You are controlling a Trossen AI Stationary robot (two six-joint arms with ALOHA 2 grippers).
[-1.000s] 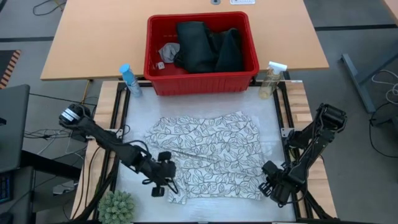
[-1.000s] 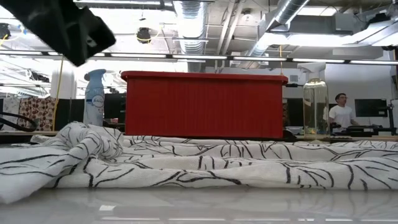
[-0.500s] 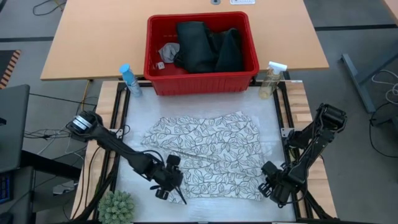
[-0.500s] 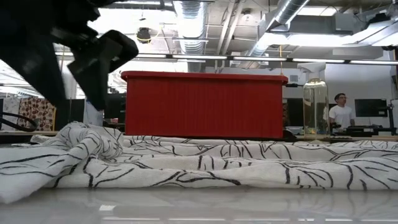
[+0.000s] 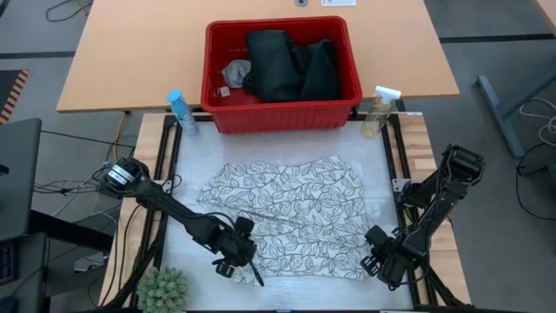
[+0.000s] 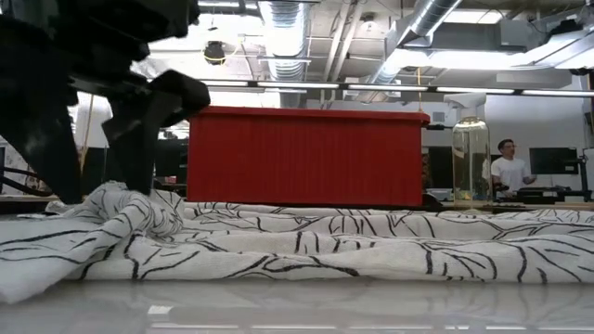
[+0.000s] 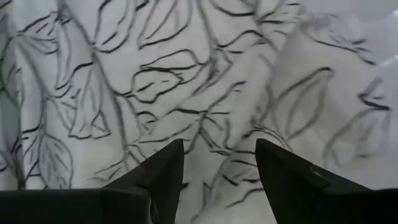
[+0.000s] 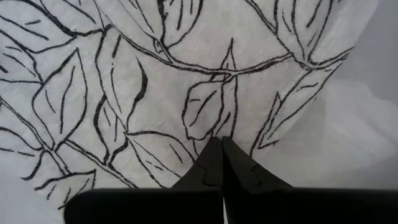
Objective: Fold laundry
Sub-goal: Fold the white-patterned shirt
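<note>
My left gripper [image 7: 214, 163] hangs partly open over the leaf-print cloth's [image 5: 291, 213] near corner, ready to pinch it. My right gripper [image 8: 222, 157] sits pinched on the opposite corner, I'd guess so both lift together for the fold.

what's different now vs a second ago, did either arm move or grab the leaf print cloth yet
The left gripper moved inward and down onto the near-left corner of the leaf-print cloth; its fingers are open over the fabric, nothing grabbed yet. The right gripper stayed at the near-right corner, shut on the cloth. The cloth, red basket and both spray bottles have not moved.
</note>
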